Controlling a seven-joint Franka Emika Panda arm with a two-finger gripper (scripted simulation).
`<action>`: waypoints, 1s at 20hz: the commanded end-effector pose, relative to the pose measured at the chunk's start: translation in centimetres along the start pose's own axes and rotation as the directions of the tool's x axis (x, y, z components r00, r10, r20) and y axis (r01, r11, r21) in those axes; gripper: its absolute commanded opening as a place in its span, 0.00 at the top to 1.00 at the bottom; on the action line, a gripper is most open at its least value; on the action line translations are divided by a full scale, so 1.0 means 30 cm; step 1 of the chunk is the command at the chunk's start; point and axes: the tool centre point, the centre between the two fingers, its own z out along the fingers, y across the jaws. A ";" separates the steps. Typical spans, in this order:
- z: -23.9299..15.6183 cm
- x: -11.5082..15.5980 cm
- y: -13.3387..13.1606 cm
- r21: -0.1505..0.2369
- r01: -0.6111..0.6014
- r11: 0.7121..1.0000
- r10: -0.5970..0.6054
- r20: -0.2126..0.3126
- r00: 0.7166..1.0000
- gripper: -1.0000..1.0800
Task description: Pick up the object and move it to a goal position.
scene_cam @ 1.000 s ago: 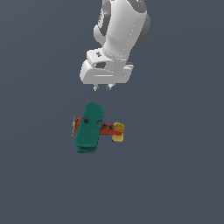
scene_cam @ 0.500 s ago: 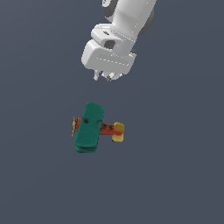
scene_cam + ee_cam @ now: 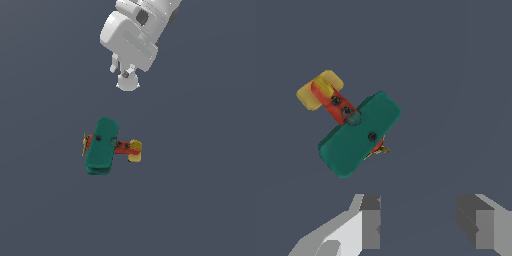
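The toy biplane (image 3: pixel 103 145) lies flat on the dark grey floor, with teal-green wings, a red body, a yellow tail (image 3: pixel 135 150) towards the exterior view's right and a yellow propeller towards its left. My gripper (image 3: pixel 123 70) hangs well above the plane and apart from it. In the wrist view the plane (image 3: pixel 358 132) lies ahead of the gripper (image 3: pixel 423 225). The two fingers (image 3: pixel 370 225) stand wide apart with nothing between them.
The plain dark grey floor (image 3: pixel 200 190) fills both views. No other objects, walls or edges show.
The gripper has moved upward in the exterior view, farther from the plane, and the hand has turned. The plane has not moved.
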 end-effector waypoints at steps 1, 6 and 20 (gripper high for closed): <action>-0.048 -0.001 0.021 -0.056 0.030 0.998 -0.031 -0.010 0.999 0.38; -0.143 -0.003 0.057 -0.169 0.090 0.981 -0.094 -0.015 0.995 0.38; -0.404 0.001 0.105 -0.474 0.267 0.839 -0.267 0.070 0.961 0.38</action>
